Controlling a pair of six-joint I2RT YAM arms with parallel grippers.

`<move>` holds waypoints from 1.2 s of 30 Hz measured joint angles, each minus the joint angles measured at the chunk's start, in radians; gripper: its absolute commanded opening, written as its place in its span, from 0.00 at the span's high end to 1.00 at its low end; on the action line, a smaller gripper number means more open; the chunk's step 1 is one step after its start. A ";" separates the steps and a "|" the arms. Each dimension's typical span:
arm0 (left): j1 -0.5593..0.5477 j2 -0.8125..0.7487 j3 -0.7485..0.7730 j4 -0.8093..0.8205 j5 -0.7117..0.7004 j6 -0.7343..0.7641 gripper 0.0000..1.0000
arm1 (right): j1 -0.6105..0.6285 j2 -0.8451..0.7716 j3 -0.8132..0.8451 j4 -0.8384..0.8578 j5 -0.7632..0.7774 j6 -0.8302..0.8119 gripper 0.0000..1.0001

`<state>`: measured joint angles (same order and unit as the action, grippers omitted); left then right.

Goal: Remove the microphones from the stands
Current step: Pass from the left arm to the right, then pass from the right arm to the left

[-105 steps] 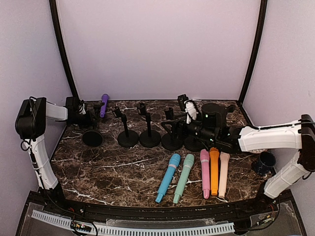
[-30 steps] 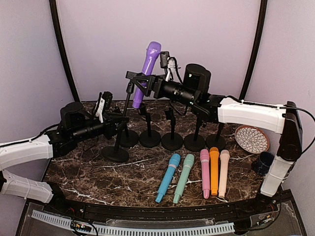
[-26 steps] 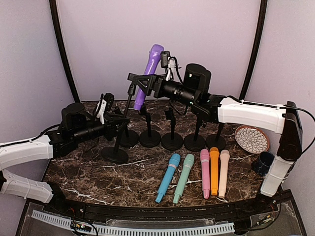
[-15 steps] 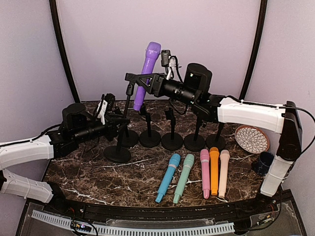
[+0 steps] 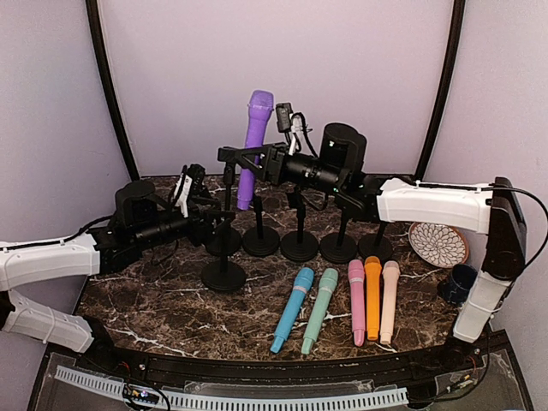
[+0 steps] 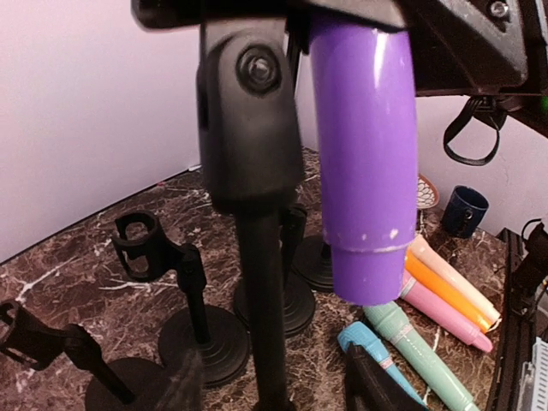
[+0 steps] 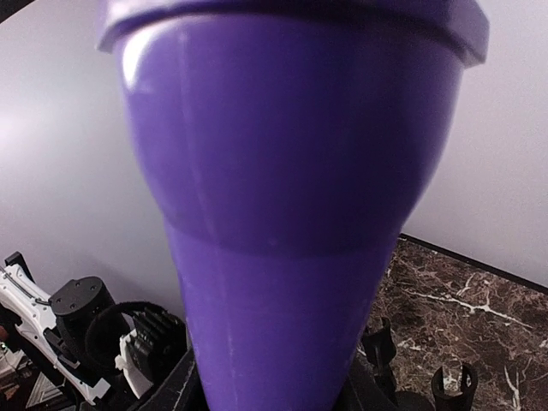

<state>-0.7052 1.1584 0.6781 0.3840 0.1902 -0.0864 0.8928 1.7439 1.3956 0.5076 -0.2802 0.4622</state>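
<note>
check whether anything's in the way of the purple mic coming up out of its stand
Nothing visible is. The purple microphone stands upright with only bare wall above its head, and the right claw grips its body beside the stand. The left claw sits low at the stand's pole, clear of that path.

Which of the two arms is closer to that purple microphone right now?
Right. The right gripper is closed around the handle of the purple microphone. The left gripper sits lower, its fingers apart on either side of the pole of the stand.
</note>
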 measured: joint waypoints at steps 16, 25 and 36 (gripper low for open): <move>-0.018 0.064 0.003 0.042 0.066 -0.030 0.14 | 0.000 -0.096 -0.040 -0.045 0.043 -0.094 1.00; -0.033 0.153 0.028 0.032 0.098 -0.041 0.13 | 0.000 -0.139 -0.040 -0.047 0.095 -0.131 1.00; -0.041 0.204 0.064 -0.008 0.074 -0.041 0.17 | 0.000 -0.154 -0.041 -0.061 0.103 -0.149 1.00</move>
<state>-0.7460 1.3624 0.7422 0.3759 0.2638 -0.1276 0.8928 1.5898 1.3544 0.4465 -0.1776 0.3134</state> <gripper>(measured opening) 0.851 0.410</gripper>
